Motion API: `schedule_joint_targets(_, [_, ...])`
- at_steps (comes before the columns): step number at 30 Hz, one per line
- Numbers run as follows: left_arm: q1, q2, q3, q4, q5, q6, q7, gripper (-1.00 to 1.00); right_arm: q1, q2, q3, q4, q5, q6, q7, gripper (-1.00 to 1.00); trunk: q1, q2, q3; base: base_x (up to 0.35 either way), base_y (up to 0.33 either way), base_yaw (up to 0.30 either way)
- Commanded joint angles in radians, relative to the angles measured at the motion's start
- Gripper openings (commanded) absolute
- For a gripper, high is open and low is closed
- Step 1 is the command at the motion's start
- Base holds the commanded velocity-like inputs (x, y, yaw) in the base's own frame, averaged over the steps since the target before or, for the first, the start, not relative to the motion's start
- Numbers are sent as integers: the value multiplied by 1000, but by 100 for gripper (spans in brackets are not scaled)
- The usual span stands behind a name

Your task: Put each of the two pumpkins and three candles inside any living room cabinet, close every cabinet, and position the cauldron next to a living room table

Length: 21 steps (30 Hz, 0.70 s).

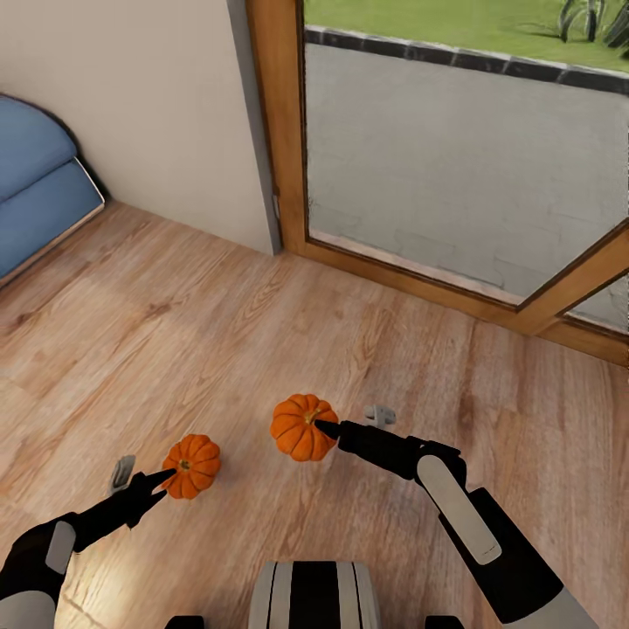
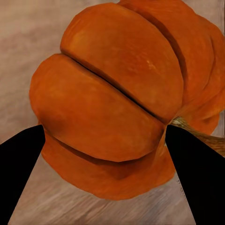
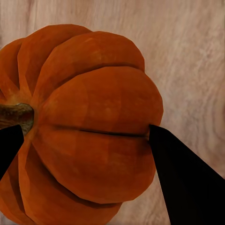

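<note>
I've got both pumpkins in hand. My left gripper (image 1: 166,480) is closed on the smaller-looking bright orange ribbed pumpkin (image 1: 191,466), fingertips (image 2: 21,168) pressing its flanks, with it sitting right between the jaws. My right gripper (image 1: 325,427) is likewise clamped on the second orange ribbed pumpkin (image 1: 302,427), its dark stem (image 3: 16,117) just beside one finger. Both hang over the light wood plank floor (image 1: 262,332), beyond which is a wood-framed glass door (image 1: 454,148). My read: pickup done; still left are stowing both in a cabinet, three candles, closing up and placing the cauldron.
</note>
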Motion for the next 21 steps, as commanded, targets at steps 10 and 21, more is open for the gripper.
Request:
schedule_joint_targets(10, [-2, 13, -63, -72, -1, 82, 2, -100, 0, -6, 0, 12, 0, -7, 0, -100, -4, 2, 39, -33, 0, 0])
schedule_joint_targets(21, [-2, 18, -64, -75, 0, 99, 1, -100, 0, -7, -3, 31, -2, -7, 0, -100, -9, 5, 81, -155, 0, 0])
